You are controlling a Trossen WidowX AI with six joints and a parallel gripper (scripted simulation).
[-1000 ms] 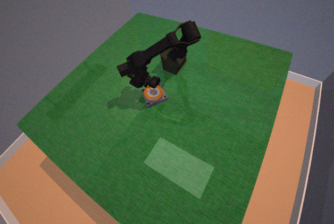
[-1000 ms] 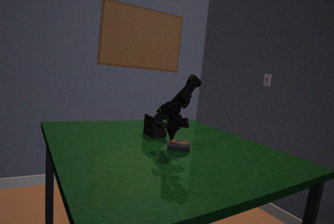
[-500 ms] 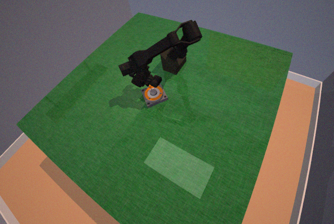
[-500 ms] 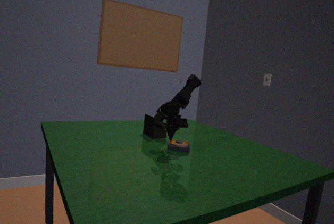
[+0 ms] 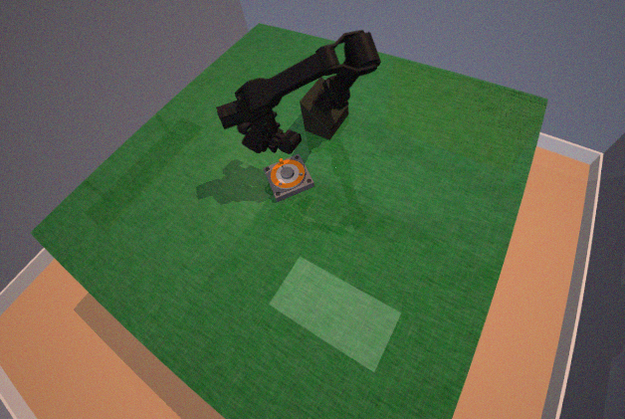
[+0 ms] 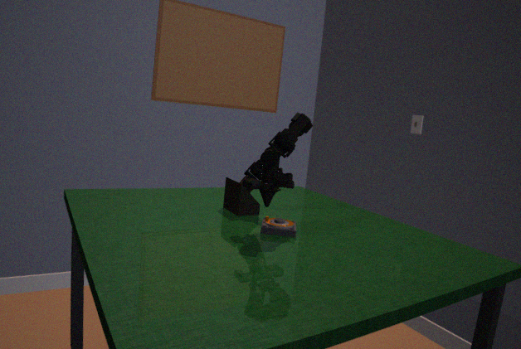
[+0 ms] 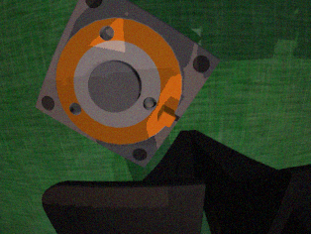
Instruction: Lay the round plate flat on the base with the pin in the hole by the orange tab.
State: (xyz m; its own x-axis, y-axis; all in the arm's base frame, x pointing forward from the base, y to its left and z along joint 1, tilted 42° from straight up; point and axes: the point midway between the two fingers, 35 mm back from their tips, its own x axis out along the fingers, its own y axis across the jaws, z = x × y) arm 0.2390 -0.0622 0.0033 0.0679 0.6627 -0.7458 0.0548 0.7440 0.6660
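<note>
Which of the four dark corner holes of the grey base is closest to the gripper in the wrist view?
The bottom corner hole, just above the dark gripper; the other three sit further up the base.

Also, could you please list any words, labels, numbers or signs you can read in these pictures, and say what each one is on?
None: no readable text appears in any view.
The round plate and its grey base bear only plain holes and an orange tab, no marking.
The board on the wall is blank.
The small wall plate shows no legible sign.
The gripper, shut and lifted off the plate, carries no visible label.
</note>
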